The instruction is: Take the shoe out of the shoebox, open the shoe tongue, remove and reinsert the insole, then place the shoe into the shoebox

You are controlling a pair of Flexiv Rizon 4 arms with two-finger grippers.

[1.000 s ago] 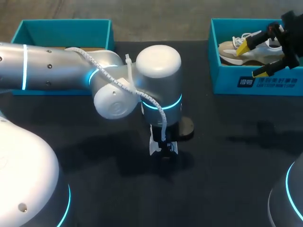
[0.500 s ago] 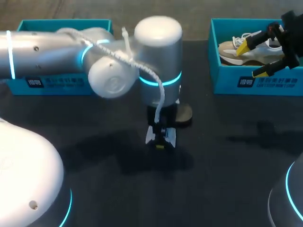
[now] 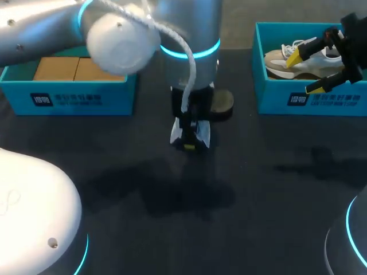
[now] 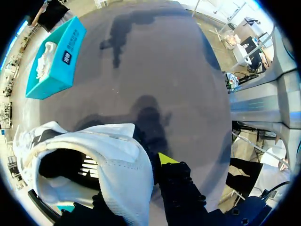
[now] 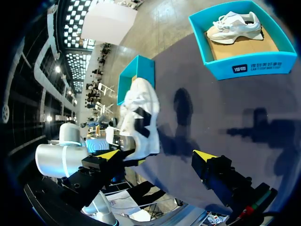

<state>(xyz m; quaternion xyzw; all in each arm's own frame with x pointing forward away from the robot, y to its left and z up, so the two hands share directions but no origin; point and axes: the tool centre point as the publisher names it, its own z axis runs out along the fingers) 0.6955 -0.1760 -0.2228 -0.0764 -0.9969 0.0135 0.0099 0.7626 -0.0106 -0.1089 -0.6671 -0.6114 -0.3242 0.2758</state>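
Left wrist view shows the white shoe [image 4: 108, 155] clenched at its rim in the left jaws, hanging over the tabletop [image 3: 269, 195] near its shoebox [image 3: 74, 98] (held clear, I think, for opening the tongue). Right jaws stand released above the other shoebox [image 3: 298, 100].

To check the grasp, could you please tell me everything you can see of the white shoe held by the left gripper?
The white shoe looks like a fabric trainer with black patches on its side and a dark, open mouth. It hangs roughly level, clear of the dark table, casting a shadow there. The left gripper is shut on its collar; one yellow tip shows outside, the other is hidden. Nothing else touches it.
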